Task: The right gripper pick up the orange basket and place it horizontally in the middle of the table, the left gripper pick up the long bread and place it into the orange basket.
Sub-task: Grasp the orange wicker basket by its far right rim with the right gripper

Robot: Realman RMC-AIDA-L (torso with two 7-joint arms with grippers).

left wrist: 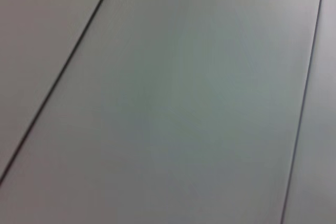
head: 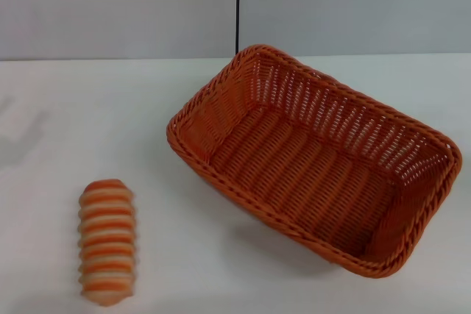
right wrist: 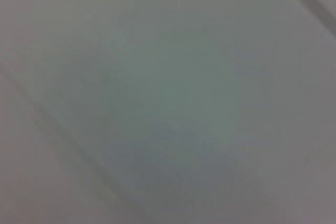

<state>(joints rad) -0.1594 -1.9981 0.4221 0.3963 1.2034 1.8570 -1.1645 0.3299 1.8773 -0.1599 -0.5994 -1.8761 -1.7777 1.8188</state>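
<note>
Orange basket [head: 316, 163] sits askew on the worktop [head: 59, 123], bread [head: 107, 242] well apart. Neither gripper is visible; their state cannot be told. First step pending: right gripper must reach the rim.

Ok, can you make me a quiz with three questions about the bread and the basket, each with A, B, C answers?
1. Where is the long bread?
A. Inside the basket
B. On the table, to the left of the basket
C. On top of the basket's rim

2. What colours are the bread's stripes?
A. Orange and cream
B. Green and white
C. Blue and yellow

3. How is the orange basket sitting?
A. Flipped upside down
B. Open side up, nothing in it, turned at a slant
C. Full of bread

Answers:
1 B, the bread lies on the white table, apart from the basket.
2 A, orange bands alternate with cream ones.
3 B, its woven bottom is bare and its long sides run diagonally.
</note>
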